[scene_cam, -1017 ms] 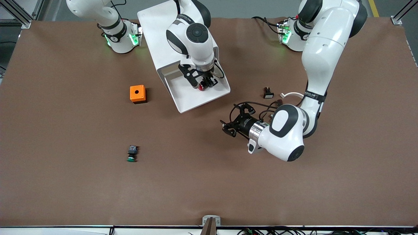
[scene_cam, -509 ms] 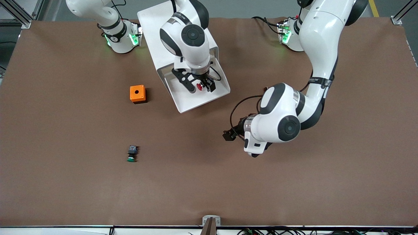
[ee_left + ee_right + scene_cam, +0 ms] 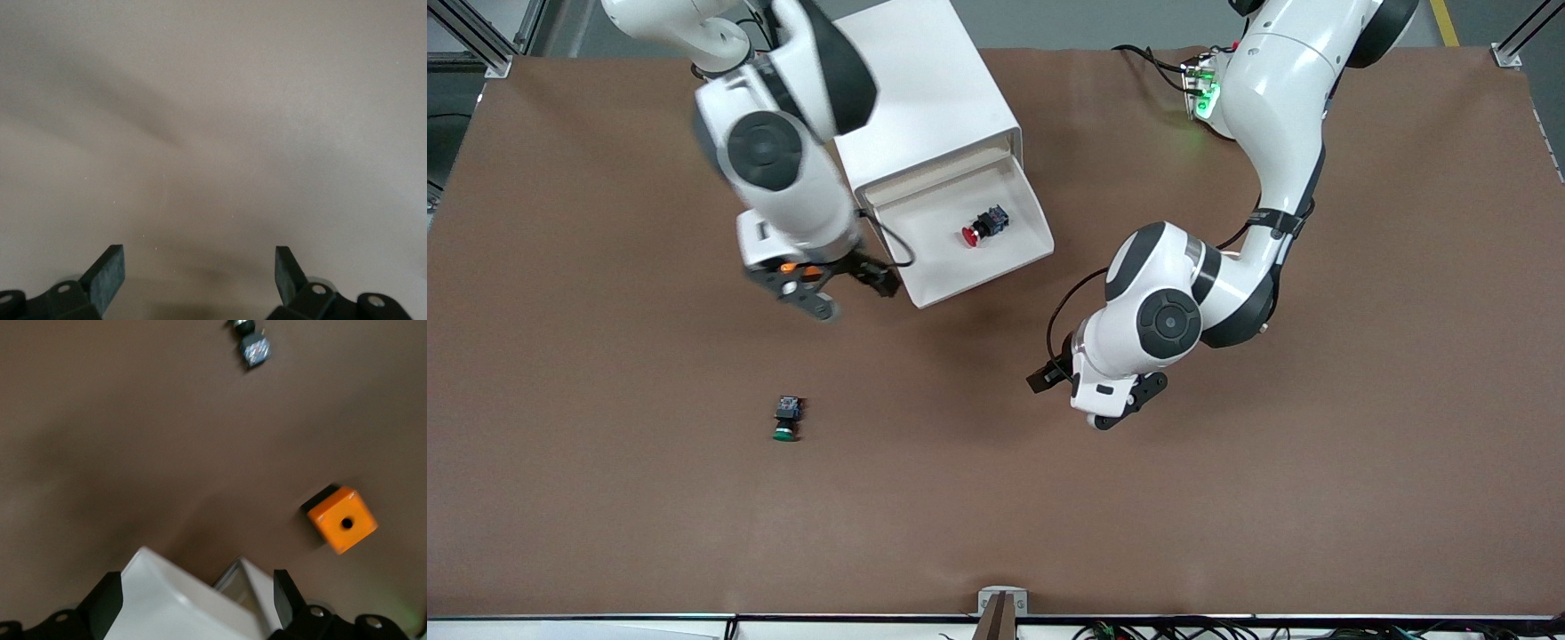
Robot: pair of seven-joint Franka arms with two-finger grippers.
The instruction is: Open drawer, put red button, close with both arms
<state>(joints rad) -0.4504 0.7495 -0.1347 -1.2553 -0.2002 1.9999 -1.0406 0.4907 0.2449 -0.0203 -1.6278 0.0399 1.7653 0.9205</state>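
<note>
The drawer (image 3: 969,240) stands pulled out of the white cabinet (image 3: 925,98), its shallow white tray open toward the front camera. The red button (image 3: 982,226) lies on its side on the tray floor, free of both hands, with its red cap pointing toward the right arm's end of the bench (image 3: 1227,498).

The right hand (image 3: 818,283) hangs over the bench just beside the drawer's corner, on the side toward the right arm's end, with its fingers spread wide and nothing between them. It partly covers the orange box (image 3: 341,519); in the right wrist view that box shows its round hole on top and sits on the brown surface near the cabinet's white edge. In that same view the black fingertips (image 3: 107,600) stand far apart.

The left hand (image 3: 1089,391) is well above bare bench, nearer the front camera than the drawer and toward the left arm's end. The left wrist view shows its fingers (image 3: 107,277) wide apart and empty, with only bench surface in front of them.

A green button (image 3: 785,420) on a black-and-blue body lies alone on the bench, nearer the front camera than the orange box
</note>
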